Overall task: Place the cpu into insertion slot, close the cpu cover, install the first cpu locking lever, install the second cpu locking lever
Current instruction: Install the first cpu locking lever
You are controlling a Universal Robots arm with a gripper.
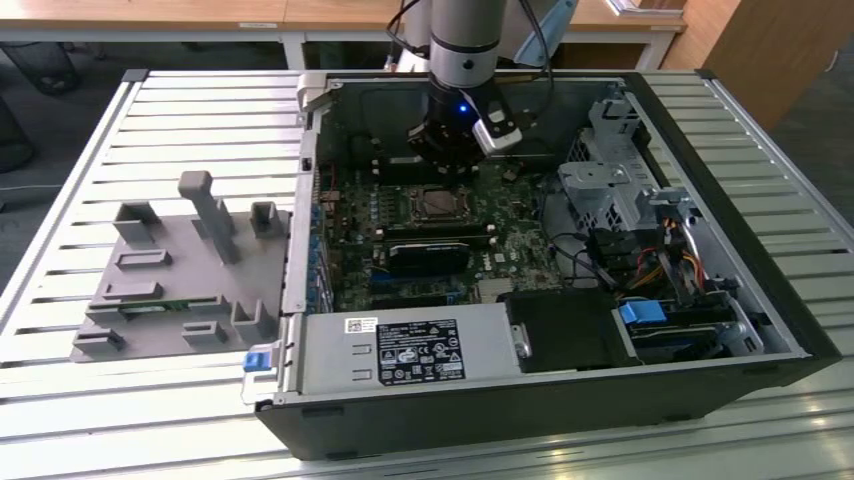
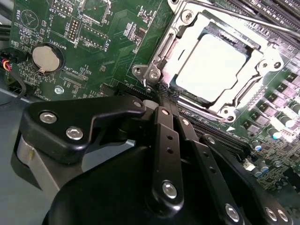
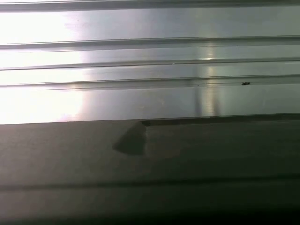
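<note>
Evidently well into the job, judging by the second wrist view. Can see the chip (image 2: 211, 65) lying flat and square inside the socket (image 2: 233, 112), bright top facing up, so would count the first step as done. Can also see the cover (image 2: 262, 51) folded down over the socket, framing the chip through its cut-out, so would take the second step as done too. Cannot settle the levers so easily: can make out one thin metal rod (image 2: 243, 16) lying low along the side of the socket farthest from the gripper, but cannot tell whether it is hooked under its catch. Cannot pick out with any certainty a second rod on the socket's near side, so would treat at least one lever step as left to do. Finds the gripper (image 2: 164, 96) right at the socket's near corner, fingers (image 2: 161, 140) drawn together until the tips meet, touching or almost touching the metal bracket there. Shows nothing bulky between the tips; cannot rule out a thin wire end pinched there. In the exterior view, places the gripper (image 1: 447, 150) just behind the socket, low over the green board (image 1: 527, 215) inside the open computer case (image 1: 534, 410), with the chip (image 1: 437, 204) in plain sight below it.
</note>
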